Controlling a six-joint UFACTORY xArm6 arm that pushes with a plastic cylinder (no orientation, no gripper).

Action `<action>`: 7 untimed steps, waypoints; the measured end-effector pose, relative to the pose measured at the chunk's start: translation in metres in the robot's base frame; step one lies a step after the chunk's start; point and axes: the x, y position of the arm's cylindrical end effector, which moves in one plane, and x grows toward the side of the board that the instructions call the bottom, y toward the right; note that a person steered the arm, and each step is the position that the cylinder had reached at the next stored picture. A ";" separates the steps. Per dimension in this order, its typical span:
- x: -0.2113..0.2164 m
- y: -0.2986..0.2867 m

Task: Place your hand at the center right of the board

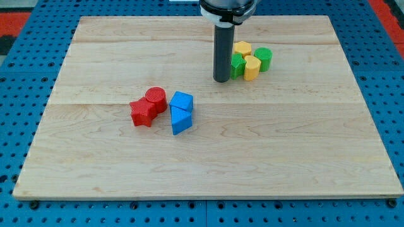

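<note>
Your tool's tip point(221, 80) rests on the table point(284, 157), touching the green block point(238, 65). It is a plain rod with no jaws. Red and blue blocks lie close together.

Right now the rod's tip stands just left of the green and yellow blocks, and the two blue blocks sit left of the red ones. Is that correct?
Not quite. In the camera view my tip does stand just left of the green and yellow blocks, but the blue blocks sit to the right of the red ones.

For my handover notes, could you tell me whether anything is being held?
Nothing is held: my tip rests on the board, just left of the green star block.
</note>
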 end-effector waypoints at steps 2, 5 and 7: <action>0.000 -0.001; 0.037 0.015; 0.037 0.016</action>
